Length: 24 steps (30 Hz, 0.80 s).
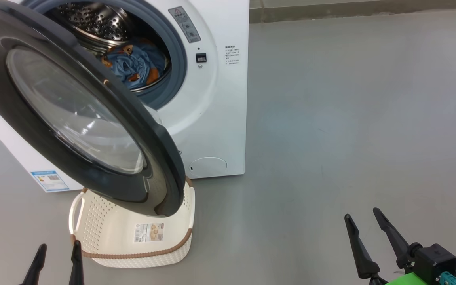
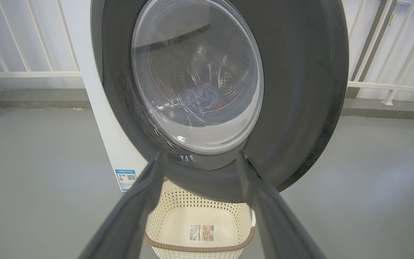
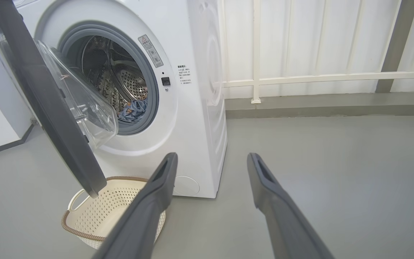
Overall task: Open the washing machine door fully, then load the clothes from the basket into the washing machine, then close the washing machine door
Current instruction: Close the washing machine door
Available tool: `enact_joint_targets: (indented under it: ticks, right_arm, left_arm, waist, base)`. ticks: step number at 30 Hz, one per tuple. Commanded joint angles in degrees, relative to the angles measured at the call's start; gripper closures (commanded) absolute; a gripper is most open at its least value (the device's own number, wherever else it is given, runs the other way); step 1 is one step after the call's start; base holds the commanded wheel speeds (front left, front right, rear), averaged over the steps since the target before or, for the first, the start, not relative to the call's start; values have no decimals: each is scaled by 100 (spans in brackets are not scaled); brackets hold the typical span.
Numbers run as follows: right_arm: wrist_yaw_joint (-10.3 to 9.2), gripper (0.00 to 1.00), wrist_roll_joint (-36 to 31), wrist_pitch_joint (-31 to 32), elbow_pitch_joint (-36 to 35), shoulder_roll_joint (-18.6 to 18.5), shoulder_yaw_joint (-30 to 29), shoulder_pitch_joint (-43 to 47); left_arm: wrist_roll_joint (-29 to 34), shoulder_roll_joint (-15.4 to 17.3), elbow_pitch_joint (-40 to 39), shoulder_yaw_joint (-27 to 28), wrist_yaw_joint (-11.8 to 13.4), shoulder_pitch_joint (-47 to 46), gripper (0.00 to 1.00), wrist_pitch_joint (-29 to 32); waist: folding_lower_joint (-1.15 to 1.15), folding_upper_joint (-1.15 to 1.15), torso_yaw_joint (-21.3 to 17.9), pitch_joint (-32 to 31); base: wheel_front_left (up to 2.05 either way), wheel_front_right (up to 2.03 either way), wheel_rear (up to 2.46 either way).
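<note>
My left fingers (image 1: 76, 261) released, holding nothing, washing machine door (image 1: 160, 174) swung out just beyond them over the basket (image 1: 93, 225) on the grey floor (image 1: 331, 118), clothes (image 1: 137, 65) inside the washing machine (image 1: 212, 118) past it, my right fingers (image 1: 360, 253) released too, white railing (image 3: 300, 77) far ahead.

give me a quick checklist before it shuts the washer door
1. Clothes inside the washing machine drum: ok.
2. Basket empty: ok.
3. Nothing draped over the grey gasket: cannot tell, the washing machine door hides part of the opening.
4. Left gripper open, empty, facing the door's outer face: ok.
5. Right gripper open, empty, off to the side of the door's swing: ok.
6. Door's lower edge clears the basket rim: cannot tell.
</note>
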Motion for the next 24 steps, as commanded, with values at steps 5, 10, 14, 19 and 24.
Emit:
enact_joint_targets:
  ticks: [5,10,14,19,24]
  right_arm:
    - [34,0,-122,25,-197,-5,44,36]
    - [34,0,-151,56,-224,27,17,49]
    - [34,0,-166,59,-231,38,-4,45]
    - [34,0,-187,61,-249,52,-17,35]
    - [34,100,-160,84,-244,66,-37,22]
  left_arm:
    - [57,48,-110,199,83,-153,0,-104]
    - [57,35,-98,193,114,-152,0,-130]
    - [63,33,-91,184,142,-154,0,-142]
    - [47,26,-86,172,160,-153,0,-151]
    - [49,22,-95,158,184,-157,0,-158]
  waist:
    - [0,0,1,-16]
    - [0,0,-12,-18]
    - [0,0,-18,-25]
    - [0,0,-26,-32]
    - [0,0,-28,-24]
  base:
    - [0,0,0]
    - [0,0,0]
    - [0,0,0]
    - [0,0,0]
    - [0,0,0]
